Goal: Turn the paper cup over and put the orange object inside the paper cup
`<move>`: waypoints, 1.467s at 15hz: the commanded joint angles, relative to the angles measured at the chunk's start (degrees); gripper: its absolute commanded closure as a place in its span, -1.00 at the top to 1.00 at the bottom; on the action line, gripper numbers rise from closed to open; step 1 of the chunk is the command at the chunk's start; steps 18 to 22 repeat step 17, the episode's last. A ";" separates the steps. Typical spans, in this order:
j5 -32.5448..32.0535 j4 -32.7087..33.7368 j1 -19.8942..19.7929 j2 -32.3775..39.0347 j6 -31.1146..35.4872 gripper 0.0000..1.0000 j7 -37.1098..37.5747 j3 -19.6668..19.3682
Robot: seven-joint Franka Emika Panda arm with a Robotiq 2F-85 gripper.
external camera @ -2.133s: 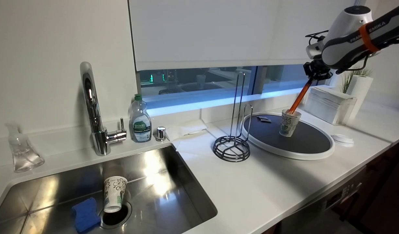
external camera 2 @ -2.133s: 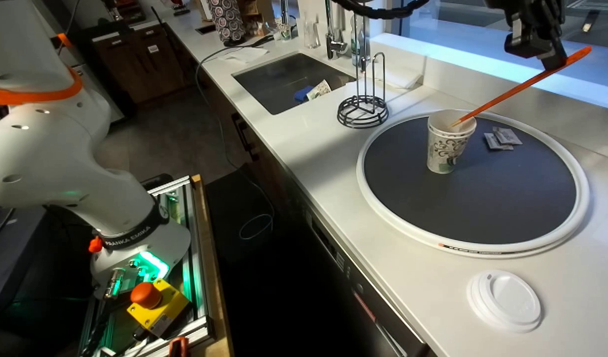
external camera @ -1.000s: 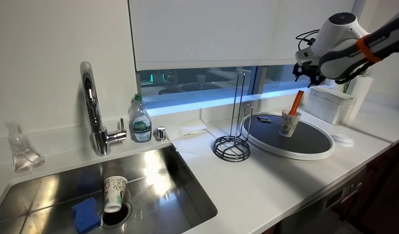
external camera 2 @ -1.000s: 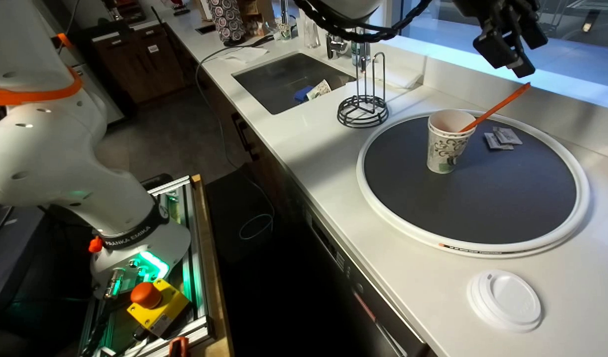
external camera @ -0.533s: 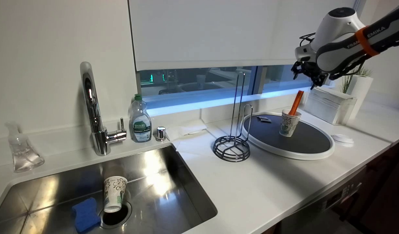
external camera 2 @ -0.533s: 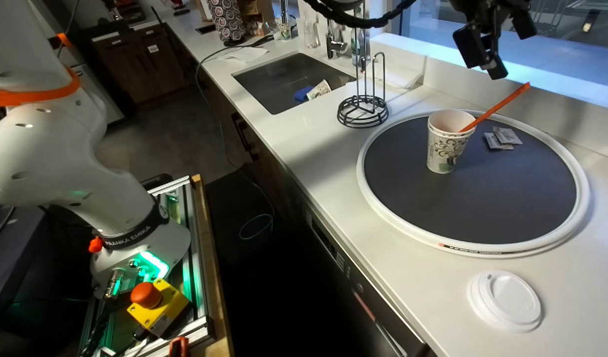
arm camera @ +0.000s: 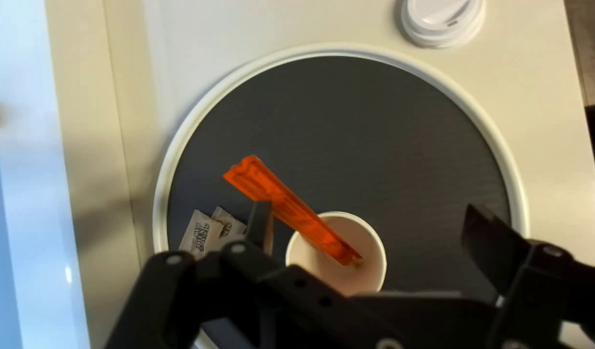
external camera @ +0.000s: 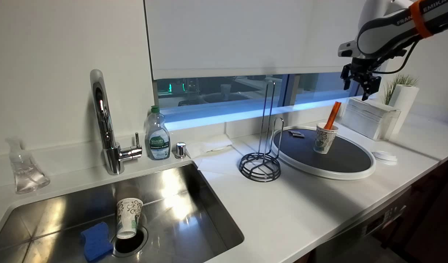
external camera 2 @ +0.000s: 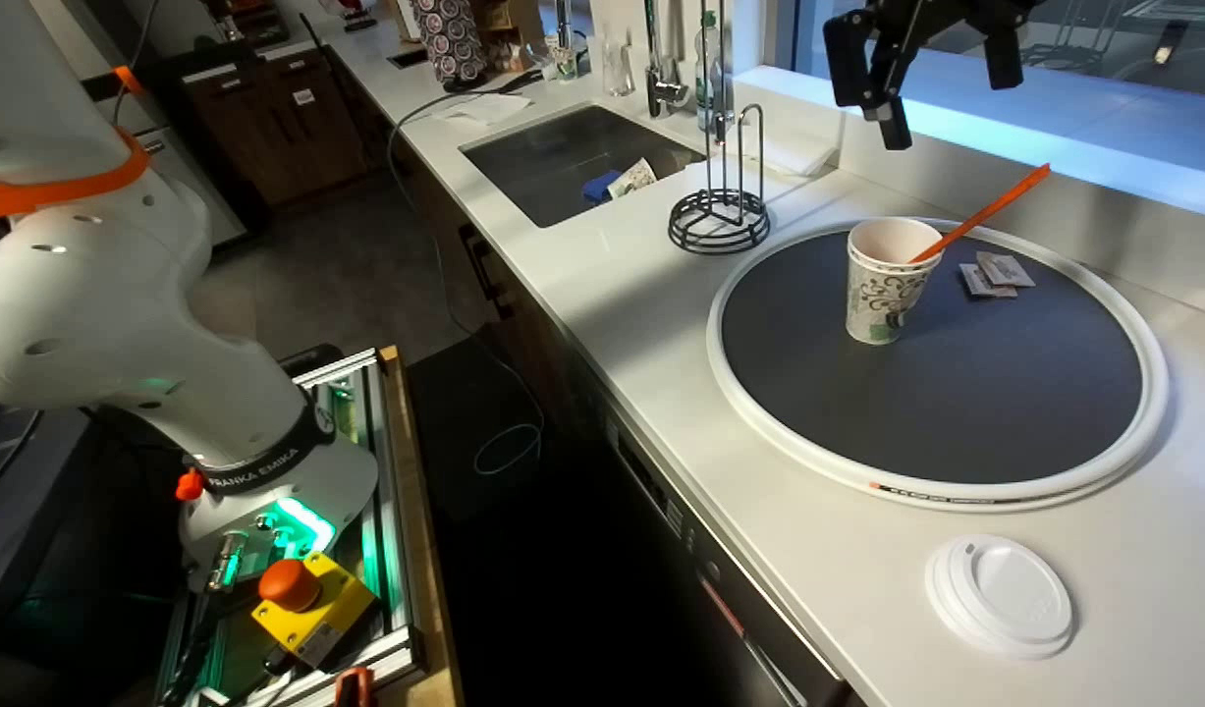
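Observation:
The paper cup, white with a dark scroll pattern, stands upright on the round dark tray with its mouth up. In both exterior views the orange object leans in it, lower end inside and upper end sticking out well above the rim. Seen from above in the wrist view, the orange object slants across the rim of the cup. My gripper hangs above the cup, apart from both, its fingers spread wide with nothing between them. The cup's near edge is partly hidden by the gripper in the wrist view.
Small packets lie on the tray behind the cup. A wire holder stands beside the tray, white lids lie on the counter, and a napkin stack is near the window. The sink holds another cup and a blue sponge.
Two seconds ago my gripper held the orange object's upper end. It has let go and opened; the object has dropped lower into the cup. The gripper has since shifted sideways.

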 commanded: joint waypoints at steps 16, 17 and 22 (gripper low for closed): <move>22.96 1.61 -1.55 4.22 -10.36 1.00 29.58 2.15; 24.15 1.61 -1.93 4.36 -10.35 1.00 30.13 2.08; 24.15 1.61 -1.93 4.36 -10.35 1.00 30.13 2.08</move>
